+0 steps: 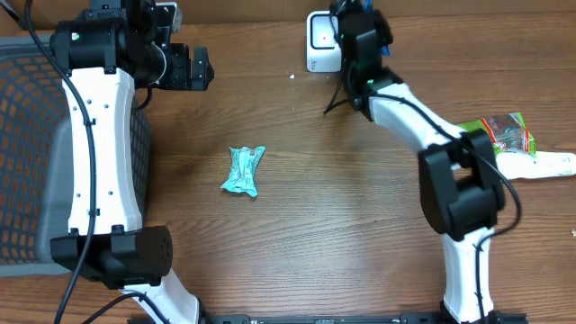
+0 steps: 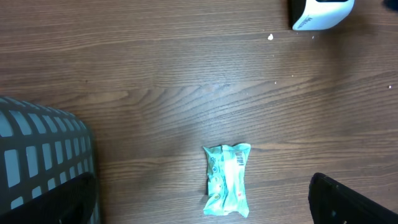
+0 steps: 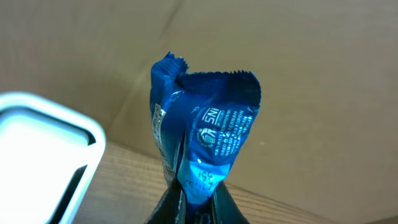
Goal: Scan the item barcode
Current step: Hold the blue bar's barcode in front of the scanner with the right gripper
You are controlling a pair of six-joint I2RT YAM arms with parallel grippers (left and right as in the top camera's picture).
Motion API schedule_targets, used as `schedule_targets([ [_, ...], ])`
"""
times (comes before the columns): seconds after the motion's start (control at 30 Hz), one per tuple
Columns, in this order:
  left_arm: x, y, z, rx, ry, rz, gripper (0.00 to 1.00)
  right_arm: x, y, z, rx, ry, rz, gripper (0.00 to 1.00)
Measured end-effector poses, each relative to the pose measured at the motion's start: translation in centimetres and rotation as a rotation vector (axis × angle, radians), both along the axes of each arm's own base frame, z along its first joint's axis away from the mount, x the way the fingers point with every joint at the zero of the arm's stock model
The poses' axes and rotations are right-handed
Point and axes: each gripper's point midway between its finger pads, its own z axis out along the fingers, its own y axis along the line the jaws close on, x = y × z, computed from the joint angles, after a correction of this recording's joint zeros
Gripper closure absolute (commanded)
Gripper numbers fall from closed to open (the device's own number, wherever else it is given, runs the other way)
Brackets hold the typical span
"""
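Blue wrapper (image 3: 202, 130) upright in clenched right tool (image 3: 196, 202) beside scanner (image 3: 37, 155); left tool (image 1: 189, 67) released

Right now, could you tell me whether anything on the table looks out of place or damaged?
Only small things: a white crumb lies loose near the scanner, and the teal packet mid-table looks crumpled.

Grey mesh basket (image 1: 22, 108) at the wooden table's (image 1: 315, 225) left edge, teal packet (image 1: 244, 171) mid-table (crumpled), green packet (image 1: 504, 133) far right.
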Motion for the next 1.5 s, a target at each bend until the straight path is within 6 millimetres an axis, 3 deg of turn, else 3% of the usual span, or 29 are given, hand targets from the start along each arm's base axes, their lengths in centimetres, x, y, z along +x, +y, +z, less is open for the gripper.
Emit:
schedule_targets([
  [0.1,0.0,0.0,0.0,0.0,0.0,0.0,0.0,0.4,0.7,-2.0,-0.077,0.008,0.021,0.96],
  [0.2,0.0,0.0,0.0,0.0,0.0,0.0,0.0,0.4,1.7,-2.6,-0.131,0.009,0.046,0.96],
  [0.7,0.0,0.0,0.0,0.0,0.0,0.0,0.0,0.3,3.8,-2.4,-0.328,0.03,0.17,0.96],
  [0.93,0.0,0.0,0.0,0.0,0.0,0.0,0.0,1.0,5.5,-0.9,-0.396,-0.062,0.264,0.96],
  [1.23,0.0,0.0,0.0,0.0,0.0,0.0,0.01,1.2,6.2,-4.9,-0.499,-0.003,0.33,0.96],
  [1.5,0.0,0.0,0.0,0.0,0.0,0.0,0.0,1.2,6.1,-5.1,-0.538,0.003,0.338,0.96],
])
